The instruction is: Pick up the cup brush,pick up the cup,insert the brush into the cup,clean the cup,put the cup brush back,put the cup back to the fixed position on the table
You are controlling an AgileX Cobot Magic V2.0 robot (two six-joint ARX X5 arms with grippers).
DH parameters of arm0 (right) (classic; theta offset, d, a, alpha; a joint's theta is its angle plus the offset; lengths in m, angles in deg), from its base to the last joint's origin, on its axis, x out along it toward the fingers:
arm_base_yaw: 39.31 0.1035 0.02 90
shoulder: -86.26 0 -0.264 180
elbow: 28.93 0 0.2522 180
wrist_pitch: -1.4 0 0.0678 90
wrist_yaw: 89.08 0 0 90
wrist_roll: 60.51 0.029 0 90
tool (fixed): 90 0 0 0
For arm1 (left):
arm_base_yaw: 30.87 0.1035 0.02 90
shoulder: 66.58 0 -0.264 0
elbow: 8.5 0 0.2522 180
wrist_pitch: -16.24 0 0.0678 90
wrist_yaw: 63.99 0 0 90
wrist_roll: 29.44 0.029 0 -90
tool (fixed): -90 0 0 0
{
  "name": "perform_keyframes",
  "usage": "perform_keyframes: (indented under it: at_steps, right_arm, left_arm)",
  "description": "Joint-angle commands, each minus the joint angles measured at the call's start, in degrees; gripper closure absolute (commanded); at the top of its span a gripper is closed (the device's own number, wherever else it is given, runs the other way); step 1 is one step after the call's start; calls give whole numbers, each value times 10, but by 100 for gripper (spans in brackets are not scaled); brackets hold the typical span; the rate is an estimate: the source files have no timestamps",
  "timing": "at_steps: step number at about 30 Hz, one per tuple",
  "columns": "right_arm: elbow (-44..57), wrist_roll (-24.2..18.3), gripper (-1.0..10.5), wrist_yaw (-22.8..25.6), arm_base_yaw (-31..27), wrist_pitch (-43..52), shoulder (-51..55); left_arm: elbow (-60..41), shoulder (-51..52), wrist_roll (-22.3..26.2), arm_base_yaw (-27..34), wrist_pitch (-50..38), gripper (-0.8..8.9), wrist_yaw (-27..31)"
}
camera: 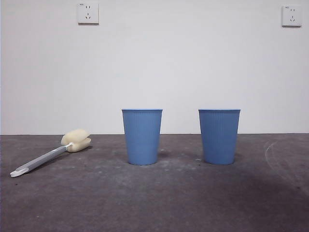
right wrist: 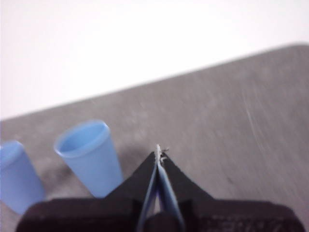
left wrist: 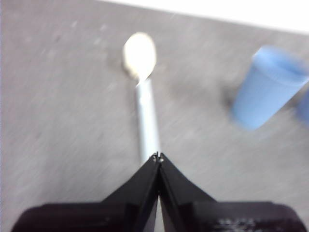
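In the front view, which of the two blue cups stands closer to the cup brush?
The left cup: it stands nearer the cup brush, which lies on the table at far left. The other cup stands further right.

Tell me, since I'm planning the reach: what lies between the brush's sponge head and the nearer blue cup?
Nothing: in the front view only bare table separates the sponge head from the nearer cup.

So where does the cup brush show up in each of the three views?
Front view: cup brush lies flat on the table, left of both cups.
Left wrist view: brush just ahead of the shut left claw, sponge end pointing away.
Right wrist view: not in it.
Shared landmark: the nearer blue cup.
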Motion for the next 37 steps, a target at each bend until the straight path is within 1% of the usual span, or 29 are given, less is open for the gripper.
perform_keyframes:
  at_steps: [1, 3, 7, 10, 14, 18, 23, 26, 32, 33, 34, 35, 36, 37]
  right_arm:
    - [-37, 9, 957, -24, 0, -14, -19]
    - [-67, 8, 957, -43, 0, -29, -35]
    - [-136, 0, 957, -77, 0, -77, -72]
    - [-192, -33, 957, -110, 0, -132, -106]
    - [-268, -86, 957, -144, 0, -219, -153]
    - [-348, -142, 957, -148, 0, -322, -205]
    - [-415, -180, 957, -148, 0, -415, -255]
    - [-440, -203, 957, -148, 0, -445, -277]
    - [-464, -205, 941, -148, 0, -460, -302]
    - [-468, -205, 905, -148, 0, -460, -305]
    - [-471, -205, 756, -148, 0, -460, -306]
    - [-471, -205, 678, -148, 0, -460, -307]
    - [-472, -204, 486, -148, 0, -460, -307]
    - [-473, -202, 361, -148, 0, -460, -307]
  left_arm:
    - [36, -12, -25, 1, 12, 821, -26]
    - [70, -24, -26, 1, 30, 821, -52]
    - [139, -52, -25, 1, 80, 821, -84]
    - [192, -73, -16, 1, 126, 821, -103]
    - [261, -100, 14, 0, 200, 821, -116]
    - [331, -126, 53, 0, 288, 821, -116]
    - [392, -153, 100, 0, 379, 821, -116]
    - [406, -164, 114, 0, 405, 821, -116]
    - [407, -181, 115, 0, 409, 810, -114]
    - [407, -184, 115, 0, 409, 765, -114]
    - [407, -188, 115, 0, 409, 556, -114]
    - [407, -189, 114, 0, 409, 419, -114]
    - [407, -192, 112, 0, 409, 211, -114]
    - [407, -194, 113, 0, 409, 145, -114]
